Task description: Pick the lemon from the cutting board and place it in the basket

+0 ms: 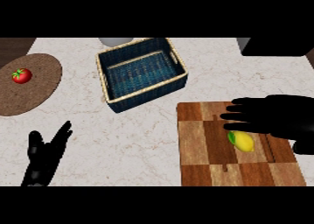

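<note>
Lemon [244, 141] lies on the wooden cutting board [204, 170] at the near right of the pale marbled surface [133, 140], toward the board's right half, with a green patch on its left end. The right robot hand [282, 116] hangs just above and behind the lemon, coming in from the right edge with its fingers [240, 114] stretched out leftward across the board's far part; they are straight and hold nothing, and the lowest of them hides the lemon's top edge. Whether they touch it cannot be told.

At the near left, the left robot hand [44, 155] shows close to the lower edge, open, fingers pointing up and away, resting over the bare surface well apart from the board.

Farther back, near the middle, stands the basket [111, 89], rectangular, dark blue weave with a pale rim, turned at a slant, its near corner close to the board's far left corner. To the far left lies a round brown mat [30, 94] with a red tomato [21, 75] on it. Behind the basket a grey object [117, 41] is partly visible, and a dark block [278, 46] sits at the far right.
</note>
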`<act>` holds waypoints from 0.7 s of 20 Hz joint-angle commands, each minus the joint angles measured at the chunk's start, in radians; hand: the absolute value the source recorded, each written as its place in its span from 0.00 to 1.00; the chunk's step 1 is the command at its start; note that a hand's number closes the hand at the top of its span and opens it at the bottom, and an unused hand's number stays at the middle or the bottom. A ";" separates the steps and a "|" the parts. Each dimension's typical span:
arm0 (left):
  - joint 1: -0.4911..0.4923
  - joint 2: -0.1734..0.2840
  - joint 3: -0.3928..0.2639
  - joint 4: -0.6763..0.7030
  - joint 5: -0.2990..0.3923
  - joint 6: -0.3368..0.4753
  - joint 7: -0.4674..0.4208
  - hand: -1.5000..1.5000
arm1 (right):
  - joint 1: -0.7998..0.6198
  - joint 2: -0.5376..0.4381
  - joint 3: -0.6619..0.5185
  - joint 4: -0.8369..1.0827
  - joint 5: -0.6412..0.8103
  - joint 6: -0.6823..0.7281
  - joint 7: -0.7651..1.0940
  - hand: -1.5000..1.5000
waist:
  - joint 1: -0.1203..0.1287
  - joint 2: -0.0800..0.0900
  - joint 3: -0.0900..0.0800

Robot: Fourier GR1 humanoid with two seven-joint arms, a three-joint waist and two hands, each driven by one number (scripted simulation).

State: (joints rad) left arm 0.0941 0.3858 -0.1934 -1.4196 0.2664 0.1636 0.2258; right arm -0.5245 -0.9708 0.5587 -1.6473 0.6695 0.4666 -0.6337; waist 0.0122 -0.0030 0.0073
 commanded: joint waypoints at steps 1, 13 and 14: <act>0.040 -0.049 -0.033 0.004 -0.035 0.019 0.005 0.50 | 0.041 0.064 0.023 0.046 0.086 -0.021 -0.046 0.00 | -0.004 0.004 -0.007; 0.023 -0.054 0.027 0.026 -0.060 -0.034 0.012 0.50 | 0.056 0.200 -0.023 0.207 0.237 -0.084 -0.138 0.00 | -0.006 0.004 -0.007; -0.007 -0.081 0.039 0.089 -0.057 -0.032 -0.025 0.50 | 0.030 0.187 -0.032 0.234 0.235 -0.075 -0.178 0.00 | -0.006 0.005 -0.008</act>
State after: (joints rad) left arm 0.1070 0.3432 -0.1586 -1.4160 0.2163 0.1413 0.2117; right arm -0.4721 -0.8090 0.5471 -1.4710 0.8698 0.3682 -0.7391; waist 0.0074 -0.0037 0.0072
